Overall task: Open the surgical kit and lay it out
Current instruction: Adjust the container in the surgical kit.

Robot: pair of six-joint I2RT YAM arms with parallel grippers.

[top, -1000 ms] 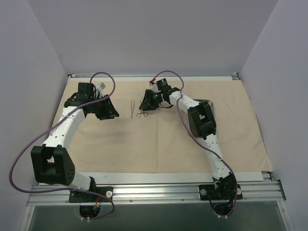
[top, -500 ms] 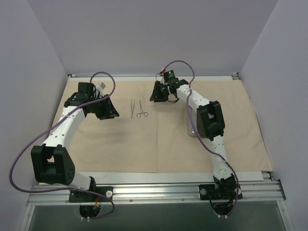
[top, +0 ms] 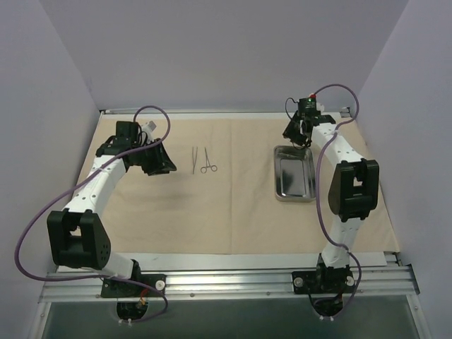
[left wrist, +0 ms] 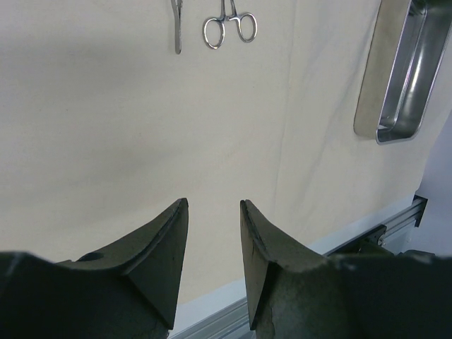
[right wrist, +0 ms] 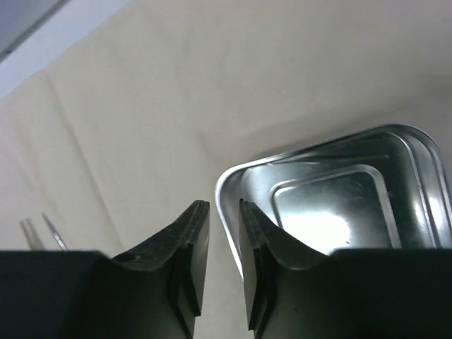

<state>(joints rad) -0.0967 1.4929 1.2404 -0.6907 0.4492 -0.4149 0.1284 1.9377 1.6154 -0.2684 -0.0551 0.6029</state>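
You are looking at the tray point(top: 293, 175) lying on the opened cloth wrap point(top: 233, 212), its long axis running from the far wall toward the arm bases. Your right hand point(right wrist: 224, 206) is hovering over the tray's far left corner, its fingers set to a narrow gap with nothing between them. That makes it the nearer arm for any nudge, and the tray's length is stretching away from it toward the bases. Well left of the tray, the ring-handled instrument point(top: 207, 161) and the plain thin instrument point(top: 193, 159) are lying side by side, parallel to it, rings pointing toward the bases. Your left hand point(left wrist: 213, 206) is hanging farther left of the tray, beyond both instruments, released and empty. The layout is looking nearly finished.
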